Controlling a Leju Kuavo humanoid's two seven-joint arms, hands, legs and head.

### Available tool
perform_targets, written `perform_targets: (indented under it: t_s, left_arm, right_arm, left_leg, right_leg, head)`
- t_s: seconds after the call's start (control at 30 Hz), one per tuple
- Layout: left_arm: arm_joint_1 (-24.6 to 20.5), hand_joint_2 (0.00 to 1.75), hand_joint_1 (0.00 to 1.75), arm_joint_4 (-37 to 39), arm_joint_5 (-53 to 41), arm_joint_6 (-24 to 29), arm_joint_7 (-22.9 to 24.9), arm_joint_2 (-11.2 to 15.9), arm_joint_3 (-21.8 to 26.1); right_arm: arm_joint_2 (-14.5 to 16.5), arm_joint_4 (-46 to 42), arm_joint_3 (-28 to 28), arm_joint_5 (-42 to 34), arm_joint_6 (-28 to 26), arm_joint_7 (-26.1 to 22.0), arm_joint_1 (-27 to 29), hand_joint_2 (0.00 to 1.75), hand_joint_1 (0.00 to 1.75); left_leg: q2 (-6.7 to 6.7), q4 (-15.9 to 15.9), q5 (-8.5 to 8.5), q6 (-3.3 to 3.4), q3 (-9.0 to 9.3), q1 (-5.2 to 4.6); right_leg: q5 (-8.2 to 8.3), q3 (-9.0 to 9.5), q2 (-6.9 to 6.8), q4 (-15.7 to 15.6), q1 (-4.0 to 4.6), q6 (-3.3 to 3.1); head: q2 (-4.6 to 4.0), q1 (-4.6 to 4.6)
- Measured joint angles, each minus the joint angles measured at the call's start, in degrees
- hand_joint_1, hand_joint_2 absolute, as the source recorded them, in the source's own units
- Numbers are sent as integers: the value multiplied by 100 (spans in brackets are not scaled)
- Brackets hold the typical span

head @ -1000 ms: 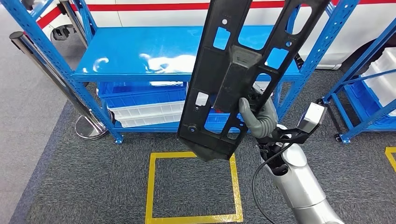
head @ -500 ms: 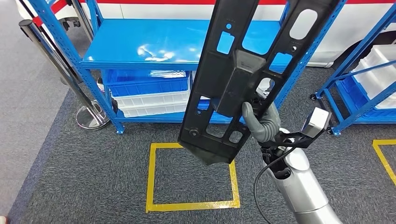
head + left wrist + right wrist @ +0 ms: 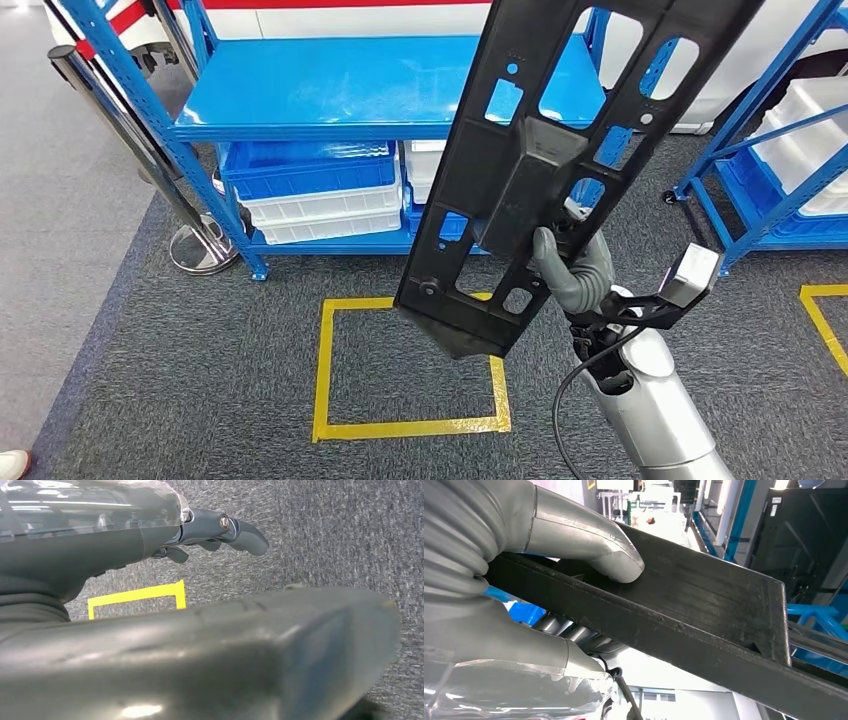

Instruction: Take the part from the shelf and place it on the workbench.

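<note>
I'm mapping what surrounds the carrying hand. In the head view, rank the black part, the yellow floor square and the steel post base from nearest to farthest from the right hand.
1. Black part: gripped by the right hand.
2. Yellow floor square: on the carpet, to the hand's left and below.
3. Steel post base: far left, beside the blue shelf.
</note>
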Motion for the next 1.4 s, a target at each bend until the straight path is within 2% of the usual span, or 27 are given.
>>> perform_targets:
  t_s: [0.07, 0.1, 0.13, 0.2, 0.23, 0.3, 0.37, 0.4, 0.43, 0.47, 0.5, 0.57, 0.6, 0.7, 0.73, 0.8, 0.87, 0.9, 0.93, 0.97, 1.0, 1.07, 1.1, 1.13, 1.27, 1.37, 1.4]
  left_arm:
    - [-3, 0, 0, 0, -8, 0, 1, 1, -2]
    - [-3, 0, 0, 0, -10, 0, 2, 1, -2]
    - [-2, 0, 0, 0, -10, 0, 2, 1, -2]
    - [0, 0, 0, 0, -10, 0, 2, -2, -2]
    - [-1, 0, 0, 0, -10, 0, 2, -5, -2]
    - [-10, 0, 0, 0, -11, -1, 2, -10, -5]
    - [-10, 0, 0, 0, -12, -2, 2, -11, -9]
    - [-4, 0, 0, 0, -12, -2, 2, -11, -10]
    - [2, 0, 0, 0, -12, -2, 3, -11, -10]
    - [5, 0, 0, 0, -12, -2, 4, -12, -10]
    - [6, 0, 0, 0, -12, -2, 5, -14, -11]
    - [1, 0, 0, 0, -10, -2, 8, -17, -12]
    - [-2, 0, 0, 0, -10, 0, 9, -18, -13]
    - [0, 0, 0, 0, -10, 4, 13, -17, -13]
    - [2, 0, 0, 0, -10, 4, 13, -16, -13]
    - [3, 0, 0, 0, -10, 4, 11, -14, -13]
    - [5, 0, 0, 0, -10, 4, 8, -14, -13]
    - [7, 0, 0, 0, -9, 4, 6, -14, -13]
    - [10, 0, 0, 0, -7, 4, 5, -14, -13]
    - [12, 0, 0, 0, -2, 4, 4, -13, -13]
    - [14, 0, 0, 0, 3, 5, 5, -12, -13]
    - [13, 0, 0, 0, 11, 8, 5, -3, -13]
    - [14, 0, 0, 0, 14, 9, 5, 2, -13]
    - [15, 0, 0, 0, 15, 10, 4, 6, -13]
    - [18, 0, 0, 0, 16, 11, 4, 8, -13]
    - [21, 0, 0, 0, 15, 11, 0, 8, -13]
    - [19, 0, 0, 0, 9, 11, -4, 8, -13]
  right_arm:
    - [0, -50, -49, 0, 1, -9, 51, 175, 175]
    - [0, -67, -66, 0, 2, -14, 66, 175, 175]
    - [0, -78, -78, 0, 2, -16, 82, 175, 175]
    - [-2, -97, -94, 0, 2, -18, 112, 175, 175]
    - [-3, -105, -104, 0, 3, -19, 121, 175, 175]
    - [-5, -117, -127, 0, 4, -21, 125, 175, 175]
    - [-6, -125, -143, 0, 3, -22, 147, 175, 175]
    - [-7, -126, -148, 0, 3, -21, 164, 175, 175]
    - [-7, -126, -151, 0, 2, -21, 179, 175, 175]
    - [-7, -126, -157, 0, 3, -20, 189, 175, 175]
    - [-7, -130, -166, 0, 5, -20, 194, 175, 175]
    - [-6, -139, -187, 0, 13, -21, 194, 175, 175]
    - [-5, -144, -198, 0, 21, -21, 197, 175, 175]
    - [-4, -148, -225, 0, 58, -22, 222, 175, 175]
    - [-4, -149, -229, 1, 73, -23, 227, 175, 175]
    - [-3, -151, -230, 2, 96, -25, 229, 175, 175]
    - [-2, -151, -231, 3, 109, -26, 235, 175, 175]
    - [-2, -149, -232, 4, 112, -26, 240, 175, 175]
    - [-2, -148, -233, 3, 116, -26, 247, 175, 175]
    - [-2, -147, -236, -1, 121, -26, 253, 175, 175]
    - [-2, -145, -239, -11, 130, -26, 255, 175, 175]
    - [1, -149, -247, -44, 160, -26, 246, 175, 175]
    - [2, -151, -249, -61, 173, -26, 239, 175, 175]
    - [4, -153, -251, -72, 182, -25, 234, 175, 175]
    - [5, -154, -253, -79, 188, -24, 229, 175, 175]
    - [7, -159, -260, -99, 193, -22, 241, 175, 175]
    - [7, -194, -291, -106, 190, -27, 266, 175, 175]
  left_leg:
    - [-3, -754, 170, 62, 472, -28]
    - [-4, -934, 178, 84, 572, -46]
    - [-4, -982, 172, 97, 592, -63]
    - [3, -1041, 241, 150, 568, -52]
    - [9, -1079, 289, 186, 562, -38]
    - [20, -1136, 379, 245, 521, -14]
    - [21, -1125, 427, 268, 437, -24]
    - [20, -1109, 445, 267, 397, -26]
    - [20, -1086, 458, 262, 358, -26]
    - [19, -1053, 465, 257, 320, -24]
    - [18, -1012, 465, 246, 286, -21]
    - [14, -910, 452, 207, 207, -39]
    - [12, -870, 450, 179, 170, -51]
    - [8, -828, 471, 88, 99, -60]
    - [6, -776, 425, 54, 70, -54]
    - [3, -369, 131, -6, -98, -33]
    - [3, 383, -278, -50, -395, -16]
    - [3, 691, -395, -59, -510, -11]
    - [2, 826, -414, -58, -542, -10]
    - [-4, 744, -328, -44, -465, -10]
    - [-31, 433, -157, -14, -279, -14]
    - [-205, -390, 150, 79, 175, -23]
    - [-292, -675, 224, 118, 327, -27]
    - [-358, -817, 237, 142, 402, -27]
    - [-363, -855, 231, 145, 420, -27]
    - [-301, -875, 234, 148, 412, -57]
    - [-223, -928, 274, 176, 412, -51]
  right_leg:
    - [34, -25, -1, 9, 11, 43]
    - [54, -33, -2, 8, 9, 74]
    - [80, -39, -2, 0, 6, 112]
    - [110, -44, 0, -9, -4, 184]
    - [67, -67, 3, 29, -2, 217]
    - [-241, -243, 12, 422, -4, 263]
    - [-643, -541, 15, 1151, -5, 292]
    - [-738, -633, 15, 1417, -7, 301]
    - [-723, -632, 14, 1493, -10, 308]
    - [-606, -514, 13, 1337, -17, 311]
    - [-437, -308, 11, 1009, -27, 312]
    - [-238, 67, 15, 345, -28, 278]
    - [-214, 144, 18, 175, -20, 244]
    - [-187, 108, 23, 113, -5, 117]
    - [-163, 97, 20, 104, -12, 77]
    - [-120, 69, 10, 86, -28, 6]
    - [-93, 25, 4, 89, -19, -28]
    - [-80, 4, 8, 91, -12, -34]
    - [-68, -12, 19, 93, -5, -34]
    - [-58, -21, 41, 94, 3, -28]
    - [-49, -24, 70, 95, 10, -18]
    - [-26, -34, 129, 97, 16, 11]
    - [-15, -43, 149, 99, 19, 26]
    - [-5, -52, 163, 101, 21, 39]
    - [3, -63, 179, 105, 21, 53]
    - [46, -97, 245, 92, -16, 119]
    - [-57, -190, 221, 247, -21, 167]
  head:
    - [0, 1]
    - [0, 1]
    - [0, 1]
    - [0, 1]
    - [0, 1]
    - [0, 2]
    - [0, 2]
    - [0, 2]
    - [0, 2]
    - [0, 2]
    - [0, 2]
    - [0, 2]
    - [0, 2]
    - [0, 1]
    - [0, 1]
    - [0, 1]
    - [0, 0]
    - [0, 0]
    - [0, 0]
    - [0, 1]
    - [0, 1]
    - [0, 2]
    - [0, 2]
    - [0, 2]
    - [0, 2]
    - [0, 2]
    - [0, 2]
